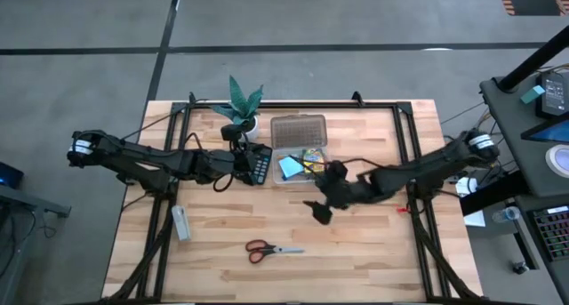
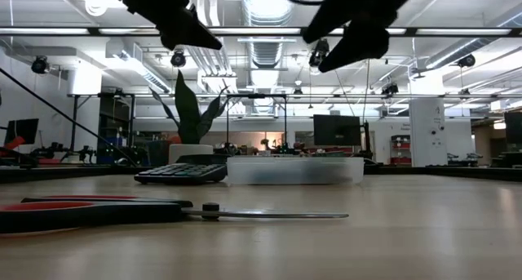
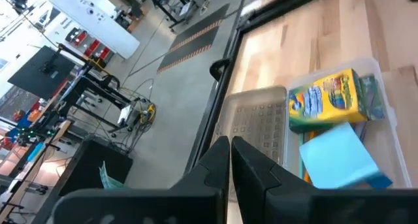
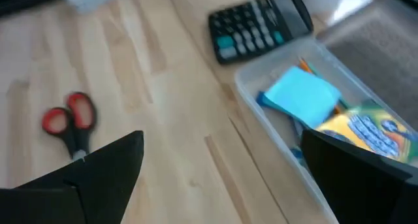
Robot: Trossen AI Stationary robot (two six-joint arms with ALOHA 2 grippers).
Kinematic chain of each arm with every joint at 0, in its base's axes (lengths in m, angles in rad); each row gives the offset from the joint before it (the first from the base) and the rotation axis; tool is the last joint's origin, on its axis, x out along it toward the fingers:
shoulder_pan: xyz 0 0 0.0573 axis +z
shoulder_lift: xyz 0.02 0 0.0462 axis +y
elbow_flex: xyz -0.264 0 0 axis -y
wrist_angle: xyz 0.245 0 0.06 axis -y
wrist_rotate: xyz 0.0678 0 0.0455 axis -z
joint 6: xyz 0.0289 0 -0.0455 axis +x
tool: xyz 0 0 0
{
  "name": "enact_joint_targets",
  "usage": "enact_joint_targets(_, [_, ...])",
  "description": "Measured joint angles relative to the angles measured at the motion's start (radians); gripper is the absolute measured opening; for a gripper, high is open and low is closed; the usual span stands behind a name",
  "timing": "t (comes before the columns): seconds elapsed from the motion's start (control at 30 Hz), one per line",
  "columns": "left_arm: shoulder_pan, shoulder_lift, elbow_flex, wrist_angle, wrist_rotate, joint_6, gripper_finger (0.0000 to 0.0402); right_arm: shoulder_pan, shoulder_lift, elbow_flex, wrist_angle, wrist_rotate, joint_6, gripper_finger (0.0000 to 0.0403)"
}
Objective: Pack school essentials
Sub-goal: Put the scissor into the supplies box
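From above, the clear box point(image 1: 300, 165) sits mid-counter point(image 1: 356, 252) with the crayon box point(image 1: 312, 156) and blue note pad point(image 1: 290, 167) already in it. The red-handled scissors point(image 1: 271, 249) lie alone near the front edge. The left gripper point(image 1: 238, 165) is pinched shut on nothing, just beside the calculator point(image 1: 260, 163). The right gripper point(image 1: 318, 207) hangs spread wide and empty, near the box.

Low view: scissors point(image 2: 122, 211) up front, box point(image 2: 295, 169) and calculator point(image 2: 181, 173) behind.

Left wrist: fingers point(image 3: 219, 165) together left of the crayon box point(image 3: 326, 98) and pad point(image 3: 338, 155).

Right wrist: scissors point(image 4: 70, 123), calculator point(image 4: 260, 25), and pad point(image 4: 302, 95) in the box.

Wooden table point(image 1: 356, 260); scissors point(image 1: 271, 249), calculator point(image 1: 259, 164), clear box point(image 1: 300, 167), plant point(image 1: 240, 109).
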Motion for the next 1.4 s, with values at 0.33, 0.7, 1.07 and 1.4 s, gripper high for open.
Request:
enact_joint_targets(0.33, [-0.018, 0.0, 0.015, 0.058, 0.159, -0.16, 0.0, 0.096, -0.146, -0.303, 0.379, 0.041, -0.247, 0.04])
enact_joint_targets(0.7, [-0.061, 0.067, 0.014, 0.059, 0.47, -0.466, 0.0, 0.141, -0.27, -0.466, 0.691, 0.037, -0.594, 0.04])
enact_joint_targets(1.07, [-0.177, 0.197, 0.115, -0.051, 0.534, -0.606, 0.0, 0.145, -0.359, -0.568, 0.763, 0.02, -0.593, 0.04])
enact_joint_targets(1.4, [-0.29, 0.357, 0.286, -0.485, 0.648, -0.753, 0.0, 0.145, -0.31, -0.567, 0.77, -0.024, -0.509, 0.04])
